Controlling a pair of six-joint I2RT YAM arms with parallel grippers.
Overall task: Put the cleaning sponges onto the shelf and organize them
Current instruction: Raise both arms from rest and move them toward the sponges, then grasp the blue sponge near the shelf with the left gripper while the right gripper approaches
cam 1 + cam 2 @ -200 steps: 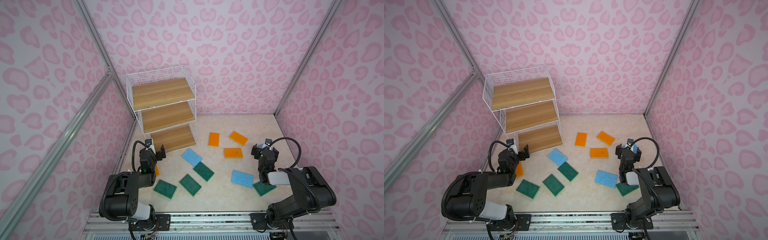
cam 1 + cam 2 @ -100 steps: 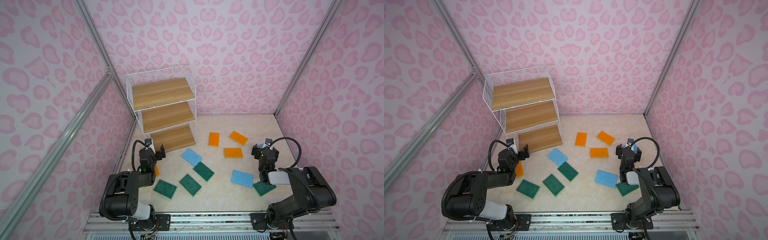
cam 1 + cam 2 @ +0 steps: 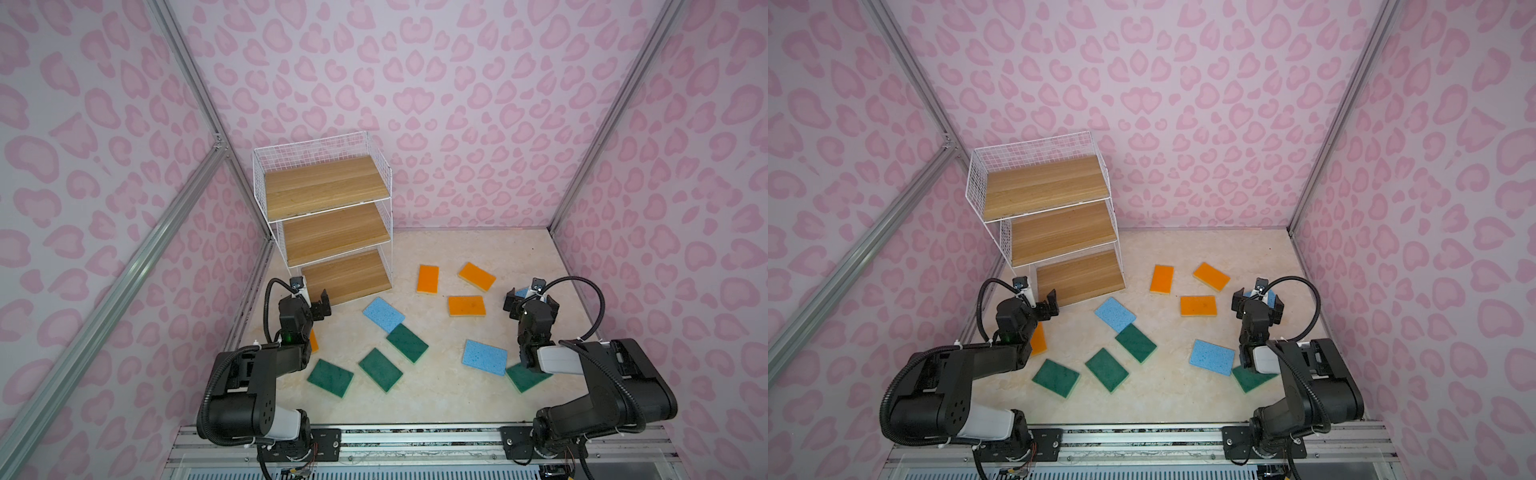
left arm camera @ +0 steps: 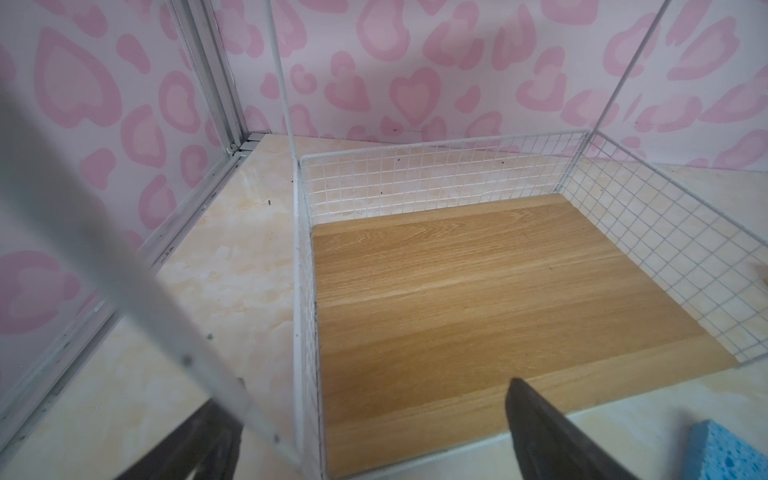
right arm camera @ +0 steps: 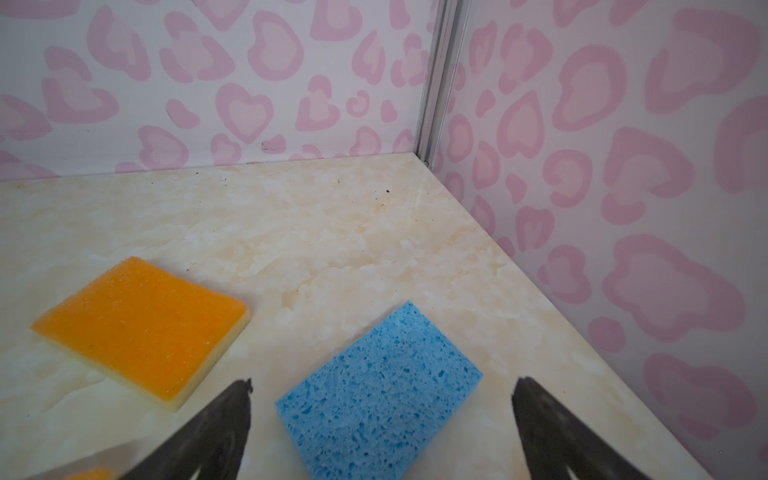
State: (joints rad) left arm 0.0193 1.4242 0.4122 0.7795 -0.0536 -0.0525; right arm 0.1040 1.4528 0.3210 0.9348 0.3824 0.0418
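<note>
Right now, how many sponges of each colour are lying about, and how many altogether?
Orange sponges: 4, one half hidden
Blue sponges: 3, one under the right claw
Green sponges: 4
Total: 11

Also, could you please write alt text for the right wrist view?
A blue sponge lies flat on the marbled table, framed by the open right gripper. An orange sponge lies beside it, apart, and pink heart-patterned walls meet in a corner behind.
</note>
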